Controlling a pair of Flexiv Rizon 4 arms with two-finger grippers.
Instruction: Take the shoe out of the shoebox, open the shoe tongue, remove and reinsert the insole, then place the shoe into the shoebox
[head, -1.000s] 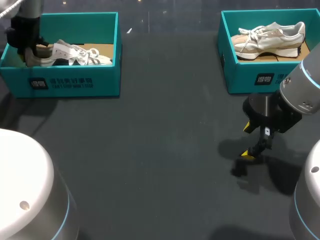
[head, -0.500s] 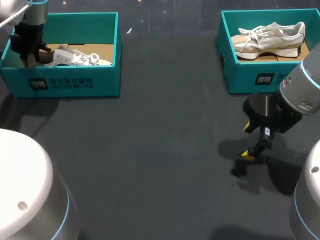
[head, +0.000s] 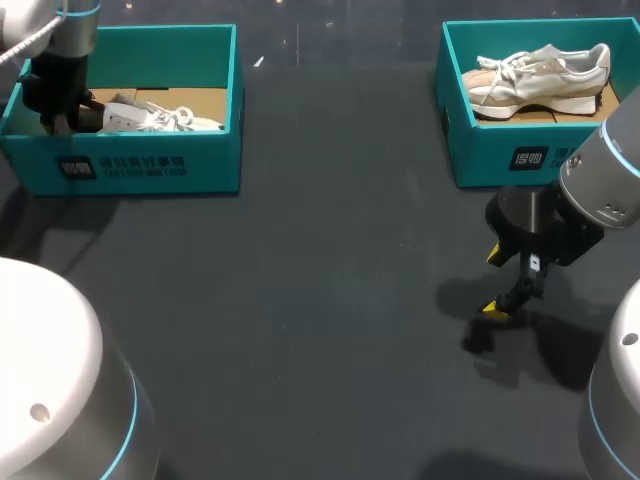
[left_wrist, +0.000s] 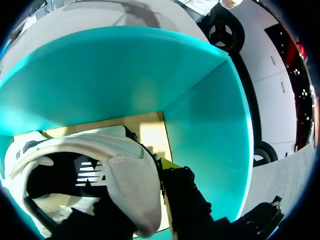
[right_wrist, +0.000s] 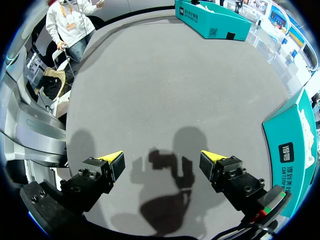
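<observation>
Gripping padded white shoe (left_wrist: 125, 182), smooth teal shoebox (left_wrist: 125, 75)

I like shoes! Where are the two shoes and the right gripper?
left shoe (head: 165, 120), head view, on its white upper.
right shoe (head: 545, 70), head view, on its side panel.
right gripper (head: 497, 281), head view, midway between its yellow tips.

The desk (head: 320, 300) has a dark grey, matte surface. A second teal shoebox (head: 490, 150) stands at its far right corner, lid off. A white-and-beige second shoe (head: 545, 75) lies on its side inside this box, on a brown cardboard floor (head: 603, 100), laces tied.
</observation>
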